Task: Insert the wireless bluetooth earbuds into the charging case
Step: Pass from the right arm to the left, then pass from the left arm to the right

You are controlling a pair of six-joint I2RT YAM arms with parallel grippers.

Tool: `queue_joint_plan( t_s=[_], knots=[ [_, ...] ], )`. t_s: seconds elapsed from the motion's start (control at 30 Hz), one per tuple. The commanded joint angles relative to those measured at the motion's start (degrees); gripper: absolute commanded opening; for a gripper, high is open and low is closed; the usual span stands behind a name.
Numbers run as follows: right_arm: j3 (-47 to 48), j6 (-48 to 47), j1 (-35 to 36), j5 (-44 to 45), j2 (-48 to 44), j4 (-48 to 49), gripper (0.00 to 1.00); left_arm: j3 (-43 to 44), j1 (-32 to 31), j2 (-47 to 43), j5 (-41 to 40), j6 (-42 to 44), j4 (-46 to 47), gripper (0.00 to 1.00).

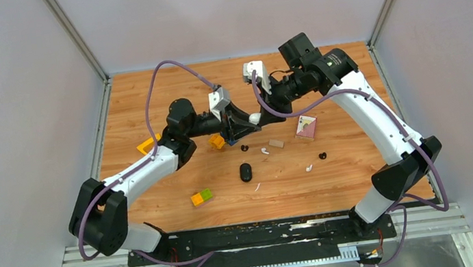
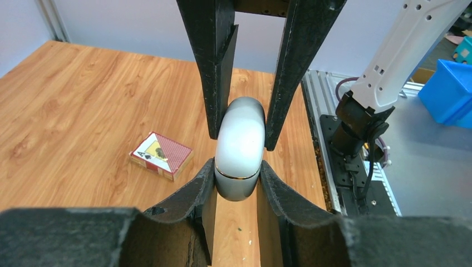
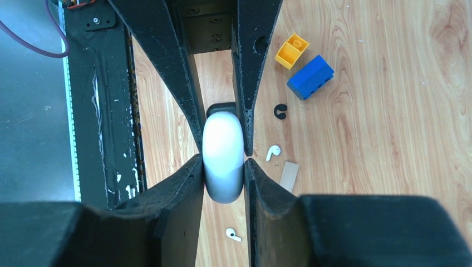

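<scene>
White and glossy, the rounded charging case (image 1: 254,118) hangs above the tabletop (image 1: 364,179), over its far middle, pinched from two ends at once. The left tool (image 2: 236,169) is closed tight on it near the thin seam line. The right tool (image 3: 222,161) is clamped on the same shell from the opposite side. The lid looks closed.

Four earbuds lie loose on the wood below. One white earbud (image 1: 265,150) sits just beside a small wooden block (image 1: 276,144), and one black earbud (image 1: 245,148) lies near it on the left. The second white earbud (image 1: 309,167) and the second black earbud (image 1: 322,156) lie near each other further right.

A black oval case (image 1: 246,172) lies flat nearer the arm bases, with a thin white sliver (image 1: 257,187) close by.

Further out, a red-backed card box (image 1: 306,127) rests to the right of the wooden block. A yellow brick (image 3: 291,50) and a blue brick (image 3: 310,77) lie together under the left arm. An orange piece (image 1: 147,145) sits at the left. A yellow-and-green block (image 1: 201,197) lies toward the near left.
</scene>
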Motion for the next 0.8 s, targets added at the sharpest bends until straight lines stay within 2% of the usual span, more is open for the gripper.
queue_joint_plan(
  t_s=[0.0,0.03,0.27,0.5,0.63,0.77],
  knots=[
    [0.3,3.8,-1.0,-0.3,-1.1,2.8,0.34,1.1,0.2,-0.2,2.4,1.0,4.3,0.00],
    [0.8,4.4,-1.4,-0.2,-0.6,2.8,0.37,1.0,0.3,-0.2,3.2,1.8,4.7,0.00],
    [6.1,12.5,-8.4,-7.4,3.4,4.3,0.41,1.1,0.3,0.1,4.2,3.7,5.0,0.00],
    [5.8,16.2,-10.5,-12.8,4.1,5.5,0.43,0.6,0.5,0.1,3.5,3.5,5.2,0.00],
    [4.5,23.9,-14.5,-20.9,3.7,9.5,0.44,-0.2,0.9,0.3,1.6,1.1,5.9,0.00],
    [1.0,35.1,-21.6,-29.1,1.7,17.9,0.45,-0.4,1.8,0.4,-0.6,-3.2,6.8,0.00]
  ],
)
